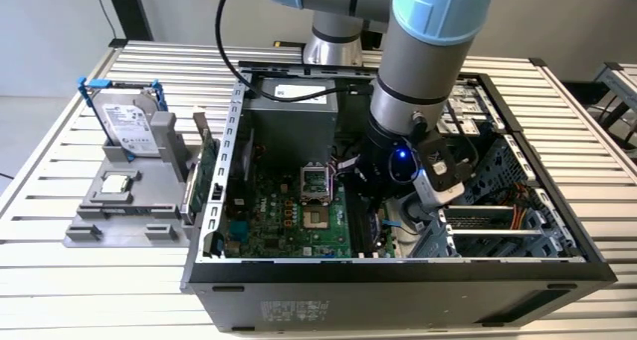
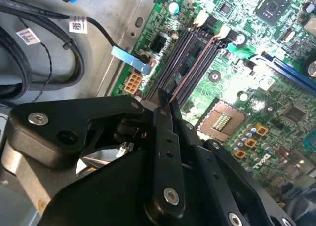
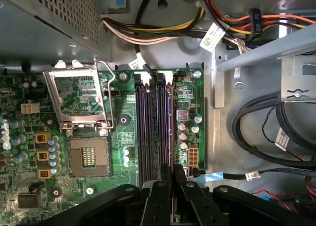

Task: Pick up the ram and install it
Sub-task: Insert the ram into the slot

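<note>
In the exterior view the gripper (image 1: 377, 198) reaches down inside the computer case (image 1: 298, 276). In both wrist views its fingers (image 2: 165, 122) pinch the ram (image 2: 190, 70) edge-on, its long axis running along the memory slots (image 3: 154, 132), directly over them.

Arm (image 1: 423, 71): silver-grey tubes, pale blue joint caps
Wrist: black, small blue light
Cable (image 1: 231, 53): black
Gripper (image 2: 165, 105): matte black linkages, silver screws

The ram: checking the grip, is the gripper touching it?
Touching. In the second wrist view the gripper pinches the ram by its thin edge, with no gap showing on either side.
</note>
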`<state>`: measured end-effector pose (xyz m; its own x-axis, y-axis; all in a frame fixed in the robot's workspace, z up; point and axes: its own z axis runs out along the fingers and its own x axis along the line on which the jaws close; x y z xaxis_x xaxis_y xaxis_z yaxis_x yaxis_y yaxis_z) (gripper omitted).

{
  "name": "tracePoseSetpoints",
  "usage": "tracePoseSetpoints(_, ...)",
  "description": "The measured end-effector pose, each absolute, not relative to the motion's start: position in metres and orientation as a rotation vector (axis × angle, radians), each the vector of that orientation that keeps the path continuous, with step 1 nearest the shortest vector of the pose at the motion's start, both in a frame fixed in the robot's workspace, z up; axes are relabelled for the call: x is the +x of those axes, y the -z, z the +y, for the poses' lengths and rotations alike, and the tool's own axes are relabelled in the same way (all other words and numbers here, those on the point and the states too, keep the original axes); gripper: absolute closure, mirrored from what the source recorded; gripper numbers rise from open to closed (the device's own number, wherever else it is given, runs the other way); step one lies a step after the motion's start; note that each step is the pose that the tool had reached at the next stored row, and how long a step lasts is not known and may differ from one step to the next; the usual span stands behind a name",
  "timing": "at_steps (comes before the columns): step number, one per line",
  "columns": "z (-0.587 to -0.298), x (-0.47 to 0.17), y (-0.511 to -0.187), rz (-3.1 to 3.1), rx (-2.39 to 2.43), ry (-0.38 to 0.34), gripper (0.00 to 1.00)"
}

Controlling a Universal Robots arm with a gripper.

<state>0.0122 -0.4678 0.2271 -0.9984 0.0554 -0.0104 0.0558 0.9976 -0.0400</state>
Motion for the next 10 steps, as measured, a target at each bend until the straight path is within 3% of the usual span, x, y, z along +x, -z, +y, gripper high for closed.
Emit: tracePoseSetpoints(10,-0.4681,0.0126,-0.2199,3.124,0.087,0.063,1.0)
